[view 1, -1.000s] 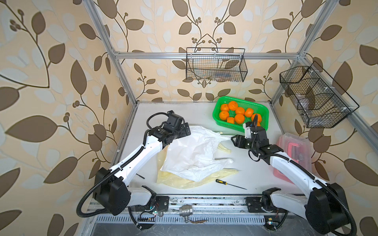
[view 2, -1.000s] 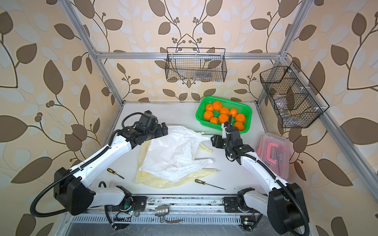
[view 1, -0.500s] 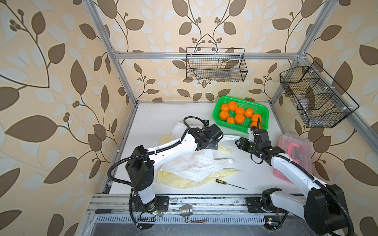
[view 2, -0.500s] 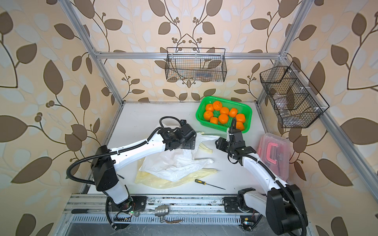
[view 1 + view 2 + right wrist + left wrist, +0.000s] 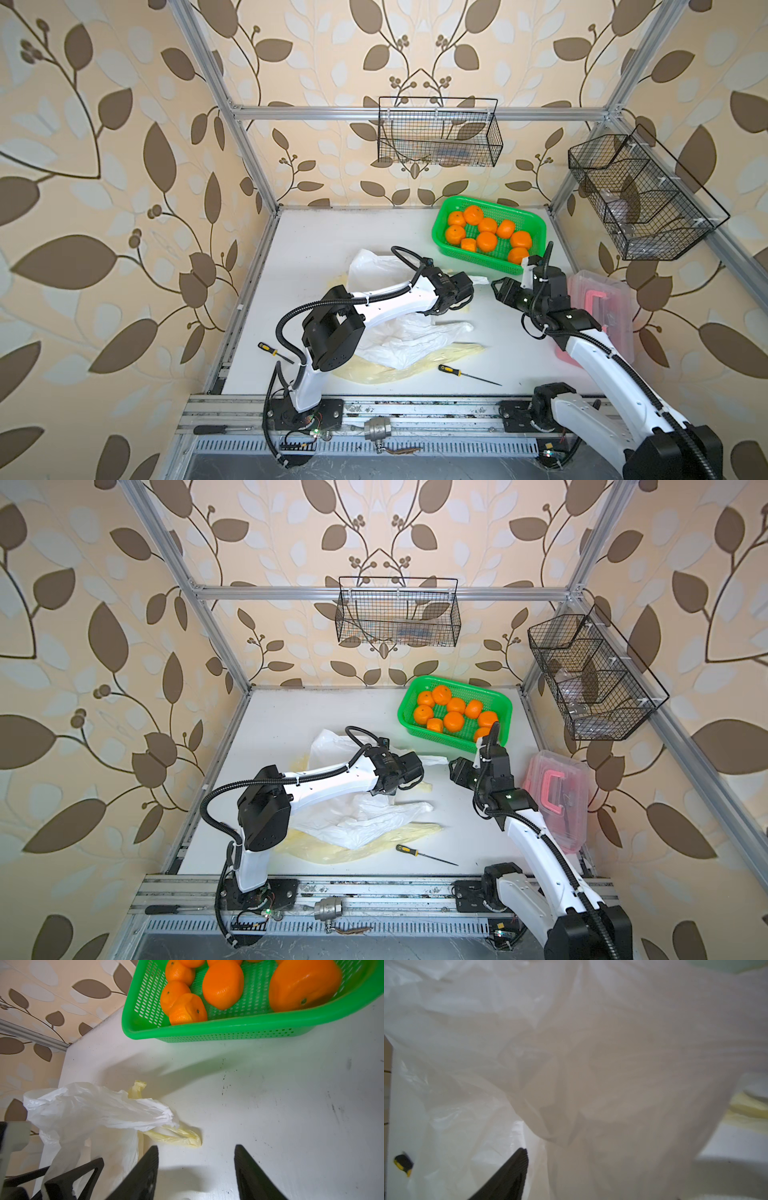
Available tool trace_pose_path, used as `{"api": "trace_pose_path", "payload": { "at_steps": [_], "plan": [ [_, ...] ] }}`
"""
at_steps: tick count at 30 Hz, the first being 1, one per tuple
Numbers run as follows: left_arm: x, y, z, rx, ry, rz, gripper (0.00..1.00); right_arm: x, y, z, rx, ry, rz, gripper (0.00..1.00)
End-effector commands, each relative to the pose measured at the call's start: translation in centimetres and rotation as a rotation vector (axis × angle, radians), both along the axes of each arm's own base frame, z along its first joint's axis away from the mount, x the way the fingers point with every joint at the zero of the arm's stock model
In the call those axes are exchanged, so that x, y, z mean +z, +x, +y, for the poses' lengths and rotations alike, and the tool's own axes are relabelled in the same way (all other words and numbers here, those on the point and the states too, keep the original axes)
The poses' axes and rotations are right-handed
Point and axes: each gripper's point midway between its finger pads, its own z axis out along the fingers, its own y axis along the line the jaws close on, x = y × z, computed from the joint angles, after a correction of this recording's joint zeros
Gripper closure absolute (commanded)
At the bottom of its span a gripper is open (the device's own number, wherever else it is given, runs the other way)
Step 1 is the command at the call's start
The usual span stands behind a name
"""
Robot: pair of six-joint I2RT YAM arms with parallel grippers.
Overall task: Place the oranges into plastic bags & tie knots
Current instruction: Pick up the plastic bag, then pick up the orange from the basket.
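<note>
Nine oranges (image 5: 487, 241) lie together in the green basket (image 5: 490, 263) at the far right of the counter (image 5: 332, 249). None is in a bag. The white bag (image 5: 409, 336) lies crumpled near the counter's middle, on top of a pale yellow bag (image 5: 415, 368) spread flat beneath it.

The left hand (image 5: 461, 293) is at the white bag's far end. In the left wrist view the film hangs across the lens, and only one finger (image 5: 512, 1169) shows. This hand is not yet grasping the bag.

The right hand (image 5: 196, 1147) hovers between bag and basket, its fingers spread apart with only bare counter between them.

A screwdriver (image 5: 465, 374) lies near the front edge, and a clear box (image 5: 598, 307) with a pink handle sits at the right.
</note>
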Motion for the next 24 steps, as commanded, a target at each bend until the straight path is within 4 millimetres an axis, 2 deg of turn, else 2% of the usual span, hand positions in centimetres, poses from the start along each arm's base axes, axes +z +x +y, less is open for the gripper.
{"api": "trace_pose_path", "payload": {
  "at_steps": [1,4,8,12,16,21,24],
  "plan": [
    [4.4,1.0,0.7,0.019,-0.027,-0.086,0.49,2.8,0.6,-1.7,-0.085,-0.023,-0.118,0.40],
    [7.4,1.2,0.6,-0.016,-0.131,-0.107,0.70,6.5,1.0,-2.9,-0.148,-0.024,-0.253,0.39],
    [11.8,1.5,0.4,-0.050,-0.364,-0.104,0.86,8.9,1.6,-4.5,-0.207,-0.102,-0.325,0.38],
    [17.3,1.2,0.1,-0.123,-0.621,-0.112,0.89,9.2,3.0,-7.0,-0.254,-0.140,-0.240,0.38],
    [22.4,0.2,-0.9,-0.223,-0.839,-0.114,0.88,8.6,5.8,-7.3,-0.190,-0.093,-0.166,0.38],
    [25.3,-1.2,-2.2,-0.308,-0.979,-0.084,0.87,7.2,9.7,-5.8,-0.076,-0.085,-0.059,0.35],
    [24.9,-1.2,-2.6,-0.336,-1.014,-0.073,0.85,6.2,11.8,-5.2,-0.053,-0.103,-0.015,0.33]
  ]
}}
